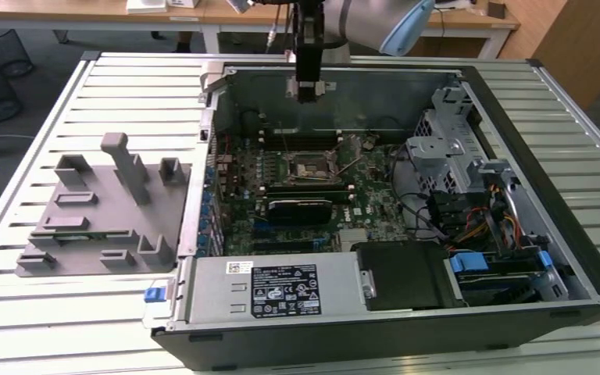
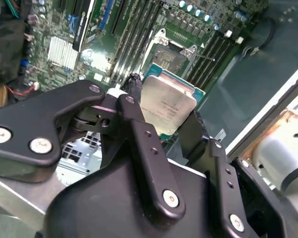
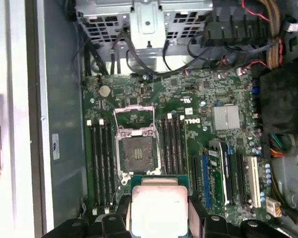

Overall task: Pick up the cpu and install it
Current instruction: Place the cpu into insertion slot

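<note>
The jaws are pinching the cpu (image 2: 168, 105) by two opposite edges, with one black finger (image 2: 134, 87) on each side. In both wrist views its pale metal top faces the camera.

In the exterior view the gripper (image 1: 308, 89) hangs over the far part of the open computer case (image 1: 383, 344). It is high above the green board (image 1: 279, 226), so the cpu is in the air and touches nothing else.

The socket (image 1: 308, 166) is at 6 o'clock from the gripper in this view, well apart from it. In the first wrist view the socket (image 3: 138, 153) is bare and dark inside, and its metal lid (image 3: 134, 116) is folded back. The cpu (image 3: 158, 210) is just beside it but not above it.

A gray metal box (image 1: 269, 289) with labels sits at 6 o'clock from the board, inside the case. A gray plastic holder (image 1: 81, 234) lies on the slatted table (image 1: 29, 312), at 9 o'clock from the case.
</note>
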Action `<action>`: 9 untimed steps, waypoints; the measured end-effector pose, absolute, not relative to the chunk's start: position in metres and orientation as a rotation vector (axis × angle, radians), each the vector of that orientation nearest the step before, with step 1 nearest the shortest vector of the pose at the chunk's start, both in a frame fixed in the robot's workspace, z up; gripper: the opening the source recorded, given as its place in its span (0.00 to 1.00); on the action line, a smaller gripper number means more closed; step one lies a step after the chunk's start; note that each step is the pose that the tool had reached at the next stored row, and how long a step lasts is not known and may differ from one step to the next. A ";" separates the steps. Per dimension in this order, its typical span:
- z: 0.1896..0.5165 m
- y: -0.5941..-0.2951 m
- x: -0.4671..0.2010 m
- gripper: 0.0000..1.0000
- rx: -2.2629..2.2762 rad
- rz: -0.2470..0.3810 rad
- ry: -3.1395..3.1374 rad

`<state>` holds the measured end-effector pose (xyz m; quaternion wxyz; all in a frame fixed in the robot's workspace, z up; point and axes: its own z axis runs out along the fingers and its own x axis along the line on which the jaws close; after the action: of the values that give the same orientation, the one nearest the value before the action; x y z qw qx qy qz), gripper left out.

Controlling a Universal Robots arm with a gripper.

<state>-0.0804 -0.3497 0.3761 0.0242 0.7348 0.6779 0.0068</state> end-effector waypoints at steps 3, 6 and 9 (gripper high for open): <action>0.373 -0.350 -0.080 0.54 2.217 0.023 2.158; 0.371 -0.350 -0.080 0.54 2.162 0.025 2.214; 0.370 -0.350 -0.080 0.54 2.153 0.026 2.222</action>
<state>-0.0804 -0.3497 0.3700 0.0237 0.6957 0.7179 0.0083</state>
